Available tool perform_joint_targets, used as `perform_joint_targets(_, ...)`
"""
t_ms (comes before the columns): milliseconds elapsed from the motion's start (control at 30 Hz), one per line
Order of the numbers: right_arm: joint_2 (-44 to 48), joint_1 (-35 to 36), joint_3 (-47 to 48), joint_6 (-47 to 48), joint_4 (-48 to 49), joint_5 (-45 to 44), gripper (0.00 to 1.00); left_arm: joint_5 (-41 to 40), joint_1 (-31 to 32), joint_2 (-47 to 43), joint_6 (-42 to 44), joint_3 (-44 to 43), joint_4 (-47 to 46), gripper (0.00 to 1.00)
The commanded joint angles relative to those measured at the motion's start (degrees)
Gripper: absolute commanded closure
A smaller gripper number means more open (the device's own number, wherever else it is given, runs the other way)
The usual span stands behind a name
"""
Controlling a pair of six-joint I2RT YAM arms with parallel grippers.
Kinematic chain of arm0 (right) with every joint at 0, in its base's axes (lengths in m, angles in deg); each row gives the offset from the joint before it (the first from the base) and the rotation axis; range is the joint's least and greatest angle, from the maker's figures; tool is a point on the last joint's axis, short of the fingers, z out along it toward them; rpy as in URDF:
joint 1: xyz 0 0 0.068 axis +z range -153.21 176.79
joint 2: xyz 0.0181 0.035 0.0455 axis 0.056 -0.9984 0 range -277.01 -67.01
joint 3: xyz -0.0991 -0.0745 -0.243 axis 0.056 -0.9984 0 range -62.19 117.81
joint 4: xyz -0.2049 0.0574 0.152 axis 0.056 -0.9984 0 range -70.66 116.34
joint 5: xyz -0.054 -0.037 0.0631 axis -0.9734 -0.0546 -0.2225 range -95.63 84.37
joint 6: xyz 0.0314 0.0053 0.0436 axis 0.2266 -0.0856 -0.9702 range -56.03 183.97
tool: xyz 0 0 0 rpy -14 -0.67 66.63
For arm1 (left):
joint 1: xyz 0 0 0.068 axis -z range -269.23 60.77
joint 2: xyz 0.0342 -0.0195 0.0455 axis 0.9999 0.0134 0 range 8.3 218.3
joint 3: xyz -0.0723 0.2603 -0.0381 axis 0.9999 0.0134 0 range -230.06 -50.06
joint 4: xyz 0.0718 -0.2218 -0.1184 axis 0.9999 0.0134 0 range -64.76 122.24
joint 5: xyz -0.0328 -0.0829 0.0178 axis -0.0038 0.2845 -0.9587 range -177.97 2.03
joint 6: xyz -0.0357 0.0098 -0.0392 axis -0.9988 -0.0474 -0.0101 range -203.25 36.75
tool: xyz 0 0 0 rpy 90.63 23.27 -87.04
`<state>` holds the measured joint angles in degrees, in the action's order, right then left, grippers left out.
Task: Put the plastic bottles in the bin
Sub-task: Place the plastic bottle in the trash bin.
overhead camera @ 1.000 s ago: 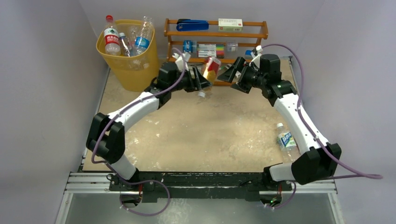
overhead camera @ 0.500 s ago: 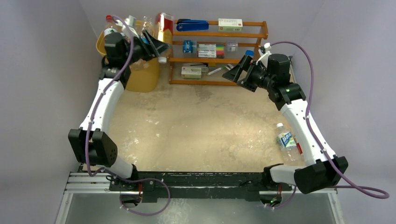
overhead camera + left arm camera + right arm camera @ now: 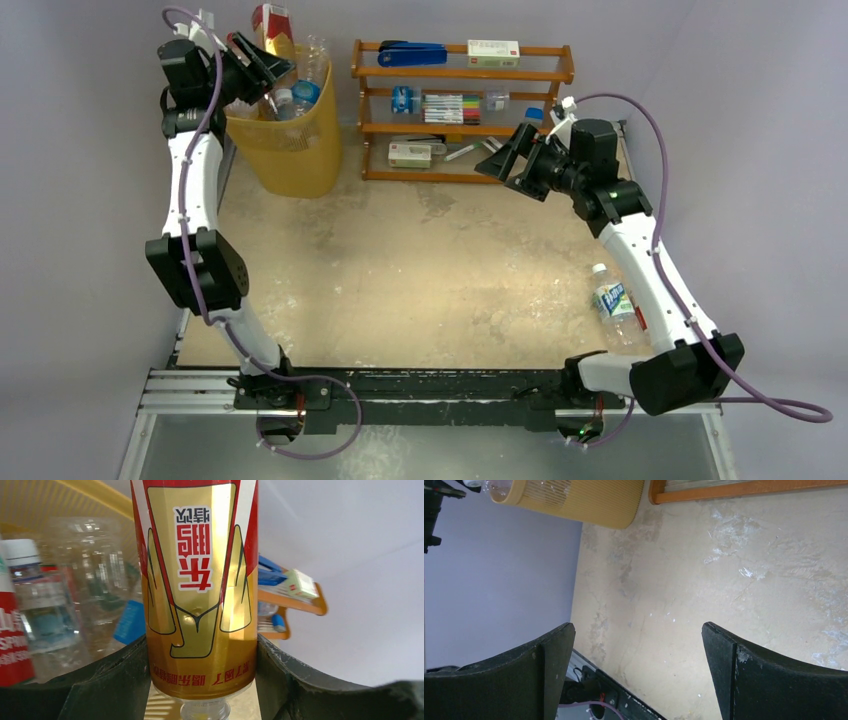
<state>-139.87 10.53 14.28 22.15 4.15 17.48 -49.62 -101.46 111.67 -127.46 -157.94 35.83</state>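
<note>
My left gripper point(image 3: 266, 62) is shut on a bottle with a gold and red label point(image 3: 272, 28), held upside down above the yellow bin point(image 3: 290, 150). In the left wrist view the bottle point(image 3: 200, 580) fills the space between my jaws, neck down, with several clear bottles point(image 3: 75, 605) lying in the bin behind it. My right gripper point(image 3: 497, 158) is open and empty, raised in front of the shelf rack; its view shows bare table between the fingers. One clear bottle with a blue and white label point(image 3: 612, 303) lies on the table beside my right arm.
The brown wooden rack point(image 3: 462, 100) stands at the back with a blue stapler point(image 3: 412, 53), white boxes and pens. Grey walls close in left and right. The bin also shows in the right wrist view point(image 3: 574, 500) at top left.
My left arm has swung left and up from the table's middle, carrying the gold-label bottle to above the bin. The right gripper stayed near the rack, shifting only slightly.
</note>
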Motion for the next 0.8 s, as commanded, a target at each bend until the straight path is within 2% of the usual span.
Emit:
perform_joint_targets(0, 0.58, -0.22, -0.28, 0.61, 2.28, 1.96, 0.0, -4.72, -0.02, 2.96, 8.53, -8.55, 8.55, 0.57)
perform_joint_targets(300, -0.21, -0.29, -0.86, 0.59, 2.92, 2.81, 0.0, -14.94, -0.15, 8.07, 18.88, -17.26, 20.97, 0.53)
perform_joint_targets(500, -1.02, -0.29, -0.66, 0.65, 3.12, 3.19, 0.0, -19.36, -0.12, 7.92, 22.6, -20.51, 26.4, 0.33)
perform_joint_targets(767, -1.56, -0.29, -0.34, 0.52, 3.38, 3.6, 0.0, -18.85, -0.15, 6.18, 22.05, -21.94, 27.4, 0.26)
